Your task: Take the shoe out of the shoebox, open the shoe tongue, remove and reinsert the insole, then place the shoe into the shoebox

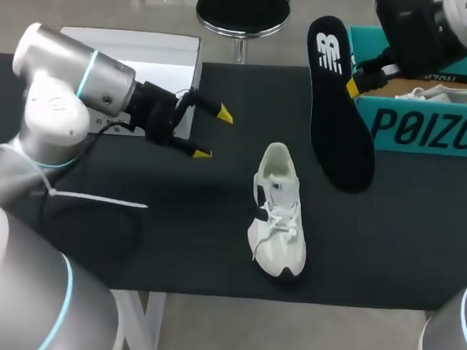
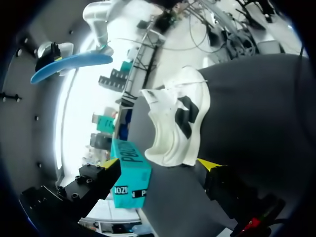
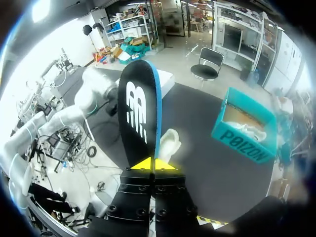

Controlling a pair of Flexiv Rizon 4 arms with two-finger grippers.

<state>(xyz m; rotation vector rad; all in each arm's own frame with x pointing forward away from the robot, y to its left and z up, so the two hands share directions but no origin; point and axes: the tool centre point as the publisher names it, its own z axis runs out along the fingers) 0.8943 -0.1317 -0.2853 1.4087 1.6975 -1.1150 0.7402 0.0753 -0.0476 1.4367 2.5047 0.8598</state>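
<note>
Nearest you, the white shoe (image 1: 279, 213) stands on its sole on the black table (image 1: 174, 243), toe toward the near edge and heel opening toward the far side. No gripper touches it.

Beyond it and to the left, your left gripper (image 1: 212, 132) hangs above the table with its two yellow tips spread apart and nothing between them. In the left wrist view the shoe lies ahead of those parted fingers, well apart from them.

Farther back and to the right, your right gripper (image 3: 154, 164) has its yellow tips pressed together on the side edge of the black insole (image 1: 341, 102). The insole is held clear of the table, above the ground between the shoe and the box. Its printed dark face is turned to the head camera, and a blue edge shows in the right wrist view.

Farthest, at the table's right rear, the teal shoebox (image 1: 427, 127) sits open. A second shoe (image 1: 448, 94), also white, lies inside it.
</note>
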